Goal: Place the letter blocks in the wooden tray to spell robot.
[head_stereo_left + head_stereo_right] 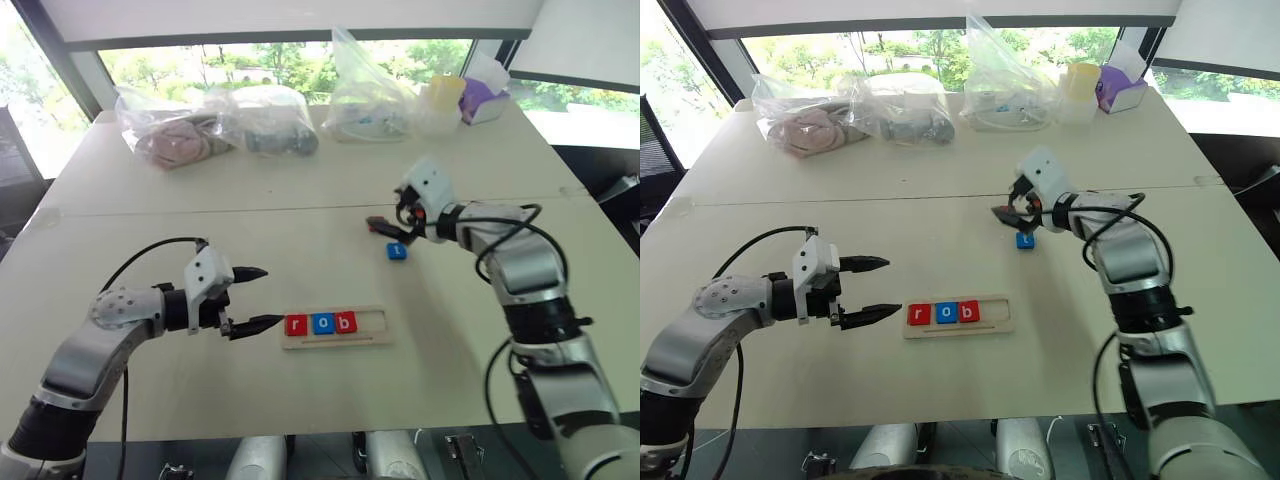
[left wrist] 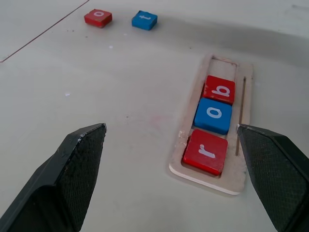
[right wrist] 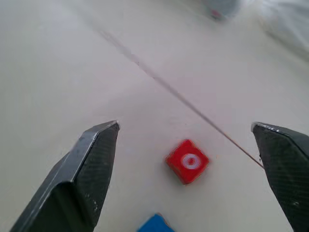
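Note:
The wooden tray [image 1: 369, 338] lies near the table's front. Its left three slots hold a red r [image 1: 296, 324], a blue o [image 1: 321, 323] and a red b [image 1: 345, 322]. The right part of the tray is bare wood. A loose blue t block [image 1: 397, 251] lies farther back on the table. Beside it is a loose red o block [image 3: 187, 161], seen on the table beyond my open right gripper [image 3: 184, 125], between its two fingers. My left gripper [image 1: 268, 296] hovers open just left of the tray, holding nothing.
Clear plastic bags [image 1: 215, 125] with cloth and other items line the table's far edge. A yellow cup [image 1: 445, 95] and a purple box [image 1: 483, 100] stand at the back right. A seam [image 1: 250, 210] crosses the table behind the loose blocks.

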`<state>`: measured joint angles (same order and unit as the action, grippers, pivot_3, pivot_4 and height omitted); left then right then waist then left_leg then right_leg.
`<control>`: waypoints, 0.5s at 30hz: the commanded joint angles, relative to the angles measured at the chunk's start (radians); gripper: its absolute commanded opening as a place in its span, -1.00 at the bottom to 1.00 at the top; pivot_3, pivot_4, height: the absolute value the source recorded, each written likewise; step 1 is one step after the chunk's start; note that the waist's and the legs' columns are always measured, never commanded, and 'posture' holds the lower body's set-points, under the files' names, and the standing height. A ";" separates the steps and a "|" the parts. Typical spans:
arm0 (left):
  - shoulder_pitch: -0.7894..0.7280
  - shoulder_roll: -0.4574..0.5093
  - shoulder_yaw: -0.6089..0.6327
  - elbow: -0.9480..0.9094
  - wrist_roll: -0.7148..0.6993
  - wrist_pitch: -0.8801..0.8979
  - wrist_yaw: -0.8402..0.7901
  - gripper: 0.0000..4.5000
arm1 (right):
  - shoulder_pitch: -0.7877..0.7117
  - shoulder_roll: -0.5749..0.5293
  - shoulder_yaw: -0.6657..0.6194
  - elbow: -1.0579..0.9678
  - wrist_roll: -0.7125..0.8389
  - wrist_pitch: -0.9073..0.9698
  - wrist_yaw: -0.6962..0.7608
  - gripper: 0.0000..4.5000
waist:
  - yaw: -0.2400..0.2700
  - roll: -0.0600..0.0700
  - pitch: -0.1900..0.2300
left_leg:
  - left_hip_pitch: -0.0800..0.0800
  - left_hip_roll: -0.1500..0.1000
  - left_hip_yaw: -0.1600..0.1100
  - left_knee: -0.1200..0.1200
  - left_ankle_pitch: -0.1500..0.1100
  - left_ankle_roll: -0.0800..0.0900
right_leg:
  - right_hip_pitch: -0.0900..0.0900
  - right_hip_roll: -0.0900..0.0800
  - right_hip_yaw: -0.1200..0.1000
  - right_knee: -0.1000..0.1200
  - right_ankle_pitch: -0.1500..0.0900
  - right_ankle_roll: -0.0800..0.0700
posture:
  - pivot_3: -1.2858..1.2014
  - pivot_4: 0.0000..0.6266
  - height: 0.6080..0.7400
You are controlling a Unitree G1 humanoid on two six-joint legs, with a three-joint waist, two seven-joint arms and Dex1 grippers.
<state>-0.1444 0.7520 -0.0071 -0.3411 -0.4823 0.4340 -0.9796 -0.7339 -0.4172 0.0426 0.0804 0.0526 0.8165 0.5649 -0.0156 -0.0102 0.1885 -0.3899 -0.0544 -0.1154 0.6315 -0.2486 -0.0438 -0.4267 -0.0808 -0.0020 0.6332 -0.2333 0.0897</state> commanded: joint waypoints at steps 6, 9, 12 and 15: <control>-0.029 0.007 0.030 -0.022 -0.010 -0.017 -0.017 1.00 | -0.095 0.281 -0.143 0.187 -0.015 0.078 -0.411 0.97 | -0.003 0.001 0.000 | 0.000 0.000 0.001 -0.001 0.000 -0.001 | -0.002 0.001 0.001 0.001 0.001 0.000 | 0.03 -0.52 1.00; -0.038 -0.002 0.053 -0.013 -0.017 -0.023 -0.005 1.00 | -0.098 0.286 -0.113 0.230 -0.022 0.055 -0.429 0.97 | 0.002 0.001 0.000 | 0.000 -0.001 0.000 0.000 0.000 0.000 | -0.001 0.001 0.001 0.001 0.002 0.001 | 0.03 -0.52 1.00; -0.050 -0.029 0.085 -0.005 -0.041 -0.027 0.015 1.00 | -0.103 0.289 -0.095 0.271 -0.030 0.050 -0.447 0.97 | -0.003 0.001 0.000 | 0.000 -0.001 0.001 0.000 0.000 0.000 | -0.001 0.001 0.001 0.001 0.002 0.002 | 0.03 -0.52 1.00; -0.050 -0.046 0.111 -0.006 -0.057 -0.029 0.021 1.00 | -0.109 0.294 -0.093 0.306 -0.030 0.052 -0.459 0.97 | -0.005 0.001 0.000 | 0.000 -0.001 0.001 0.000 0.000 0.000 | -0.001 0.002 0.001 0.001 0.002 0.002 | 0.03 -0.52 1.00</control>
<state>-0.1859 0.7037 0.0640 -0.3333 -0.5153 0.4220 -0.9614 -0.8214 -0.1288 -0.0469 0.3783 0.0231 0.8714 0.1195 -0.0208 -0.0094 0.1884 -0.3896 -0.0551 -0.1147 0.6315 -0.2481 -0.0441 -0.4275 -0.0792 -0.0014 0.6351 -0.2314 0.0913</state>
